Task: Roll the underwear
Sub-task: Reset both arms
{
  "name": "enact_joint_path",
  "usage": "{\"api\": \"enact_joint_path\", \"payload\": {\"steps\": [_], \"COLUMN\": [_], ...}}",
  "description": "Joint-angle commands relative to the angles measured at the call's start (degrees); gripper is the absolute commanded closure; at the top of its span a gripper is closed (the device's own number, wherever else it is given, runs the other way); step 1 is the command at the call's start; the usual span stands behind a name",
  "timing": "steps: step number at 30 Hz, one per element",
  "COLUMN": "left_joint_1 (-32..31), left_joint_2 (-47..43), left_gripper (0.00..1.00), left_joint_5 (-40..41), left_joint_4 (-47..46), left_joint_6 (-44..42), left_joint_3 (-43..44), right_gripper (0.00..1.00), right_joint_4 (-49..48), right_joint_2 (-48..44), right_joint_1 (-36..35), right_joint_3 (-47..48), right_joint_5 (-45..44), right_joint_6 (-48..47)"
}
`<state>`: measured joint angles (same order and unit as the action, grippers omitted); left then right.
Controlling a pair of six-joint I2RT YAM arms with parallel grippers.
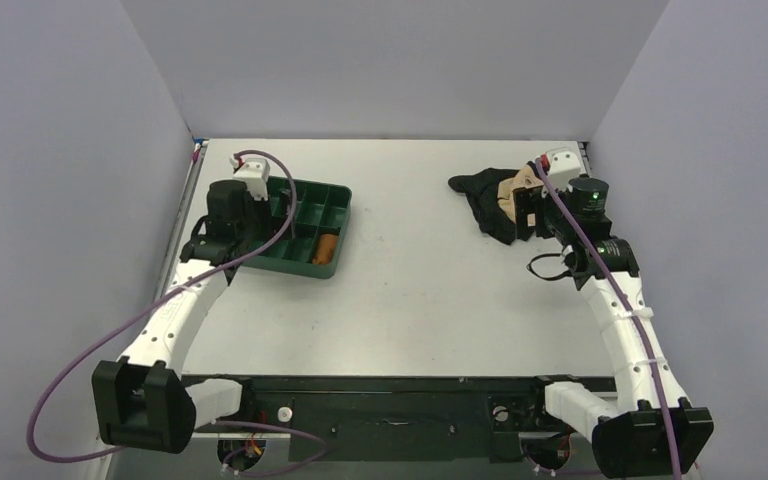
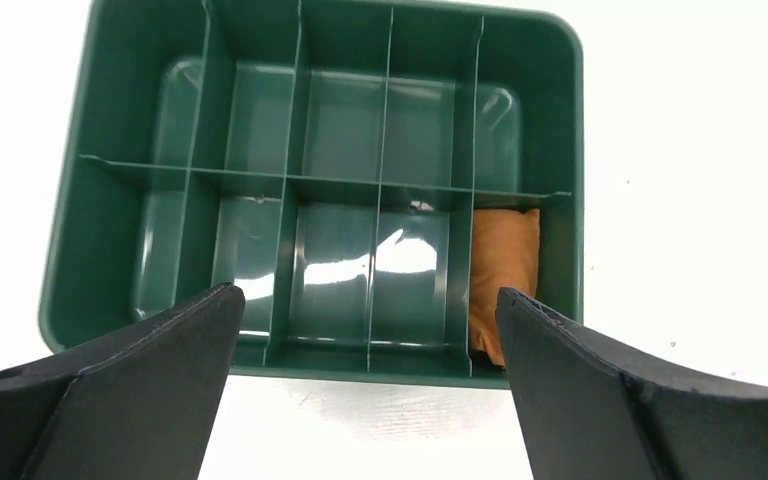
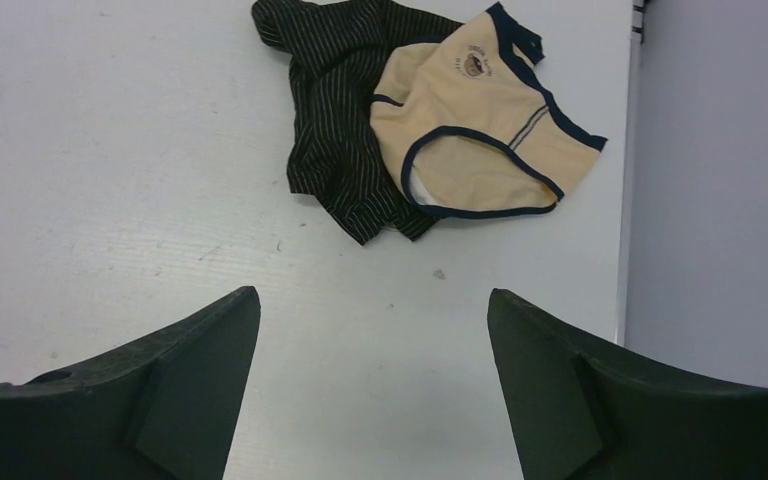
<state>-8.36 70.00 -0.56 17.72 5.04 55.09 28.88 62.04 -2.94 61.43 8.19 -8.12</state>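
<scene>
White desk (image 3: pixel 110 150) between grey walls: left tool (image 2: pixel 367 300) and right tool (image 3: pixel 372 295) both gape wide, gripping nothing.
The rolled underwear (image 2: pixel 505 265) lies in a green tray (image 2: pixel 80 220) compartment just ahead of the left tool's right finger; a black garment (image 3: pixel 335 110) and a beige garment (image 3: pixel 480 120) overlap ahead of the right tool.

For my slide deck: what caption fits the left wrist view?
Open left pincer over a green tray, orange underwear tucked in a corner compartment.

Underwear (image 2: pixel 505 262) btm end hid behind left tool's right finger.
</scene>
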Motion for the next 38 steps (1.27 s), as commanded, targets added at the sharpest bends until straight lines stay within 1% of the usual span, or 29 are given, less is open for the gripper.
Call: {"api": "enact_joint_path", "payload": {"steps": [1, 5, 11, 13, 18, 21, 28, 38], "left_joint_1": [1.04, 1.15, 1.24, 1.24, 1.52, 3.01, 4.99, 5.9], "left_joint_2": [-5.25, -8.56, -13.72, -15.11, -18.57, -19.58, -21.38, -20.49], "left_gripper": [0.03, 0.03, 0.03, 0.03, 0.03, 0.03, 0.03, 0.03], "left_joint_5": [-0.14, 0.01, 4.04, 4.97, 5.75, 4.39, 2.39, 1.93], "left_joint_4": [-7.29, -6.34, -5.65, -5.45, -6.68, -7.44, -7.52, -9.46], "left_joint_6": [-0.23, -1.49, -3.16, -3.49, -4.66, -4.42, -4.69, -4.71], "left_joint_3": [-0.56, -0.88, -1.87, -2.55, -5.43, -6.49, -9.46, -11.79], "right_gripper": [0.17, 0.16, 0.16, 0.16, 0.15, 0.15, 0.16, 0.17], "right_joint_4": [-0.87, -0.99, -4.07, -4.81, -7.56, -8.38, -7.25, -7.0], "right_joint_2": [-4.7, -9.12, -14.6, -15.87, -19.77, -22.58, -22.37, -21.68], "right_joint_1": [0.93, 1.68, 2.65, 3.58, 6.59, 7.58, 8.93, 9.27], "right_joint_3": [-1.98, -3.96, -8.52, -10.13, -14.98, -16.41, -16.16, -16.22], "right_joint_5": [-8.62, -11.55, -13.18, -12.38, -6.75, -5.56, -2.92, -1.7], "right_joint_6": [2.31, 3.35, 5.44, 6.44, 6.24, 5.37, 4.65, 4.17]}}
